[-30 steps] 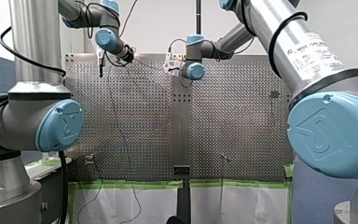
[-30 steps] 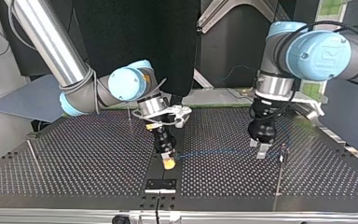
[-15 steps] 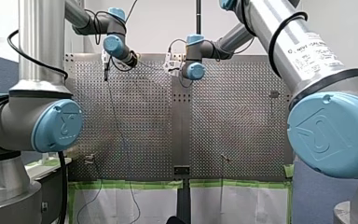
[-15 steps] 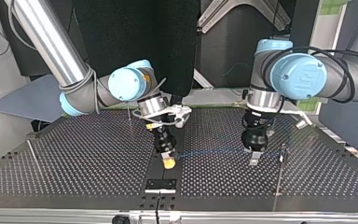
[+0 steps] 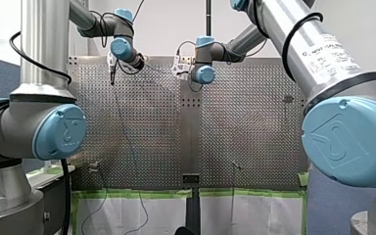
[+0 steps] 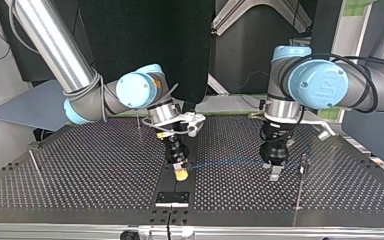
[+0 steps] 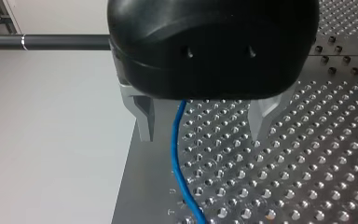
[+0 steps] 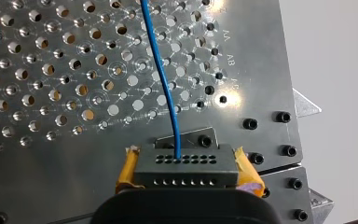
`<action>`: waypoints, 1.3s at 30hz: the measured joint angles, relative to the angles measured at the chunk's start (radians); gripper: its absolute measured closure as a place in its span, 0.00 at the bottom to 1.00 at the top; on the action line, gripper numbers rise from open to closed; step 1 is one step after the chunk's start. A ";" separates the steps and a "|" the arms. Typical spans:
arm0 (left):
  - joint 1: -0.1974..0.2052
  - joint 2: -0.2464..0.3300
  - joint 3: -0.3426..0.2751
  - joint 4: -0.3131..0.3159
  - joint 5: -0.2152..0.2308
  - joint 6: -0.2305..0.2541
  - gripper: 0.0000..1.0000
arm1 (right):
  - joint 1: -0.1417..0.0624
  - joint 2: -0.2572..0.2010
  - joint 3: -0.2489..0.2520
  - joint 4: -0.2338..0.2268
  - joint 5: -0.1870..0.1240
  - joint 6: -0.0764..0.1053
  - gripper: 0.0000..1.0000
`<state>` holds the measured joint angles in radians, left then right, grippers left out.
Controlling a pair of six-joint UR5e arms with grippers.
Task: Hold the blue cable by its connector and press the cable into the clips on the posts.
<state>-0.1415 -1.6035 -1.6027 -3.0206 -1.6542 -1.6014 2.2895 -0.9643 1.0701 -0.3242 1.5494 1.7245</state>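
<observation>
At the top view's left a thin metal post (image 6: 36, 167) stands on the perforated table (image 6: 90, 175), a dull grey plate dotted with even rows of round holes. Nearer the middle, my right gripper (image 6: 181, 173) points down at the plate, its yellow pads (image 8: 127, 171) pressed against the two ends of the connector (image 8: 186, 166), a dark rectangular block with rows of small round holes across its face. The blue cable (image 6: 230, 161), thin, smooth and round, leaves one of those holes and runs low over the plate toward the view's right in a gentle curve. There it reaches my left gripper (image 6: 275, 173), black and rounded in body, whose pale wedge-shaped metal fingers (image 7: 144, 122) stand spread apart. In the left wrist view the cable passes between them and touches neither. Just beside that gripper, further right, a slim dark post (image 6: 300, 187) stands upright on the plate.
</observation>
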 joint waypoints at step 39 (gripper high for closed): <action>-0.005 0.000 -0.006 0.003 -0.071 0.049 1.00 | -0.001 0.000 0.012 0.008 0.001 -0.001 1.00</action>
<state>-0.1467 -1.6036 -1.6085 -3.0172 -1.7249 -1.5528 2.2886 -0.9643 1.0824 -0.3166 1.5505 1.7232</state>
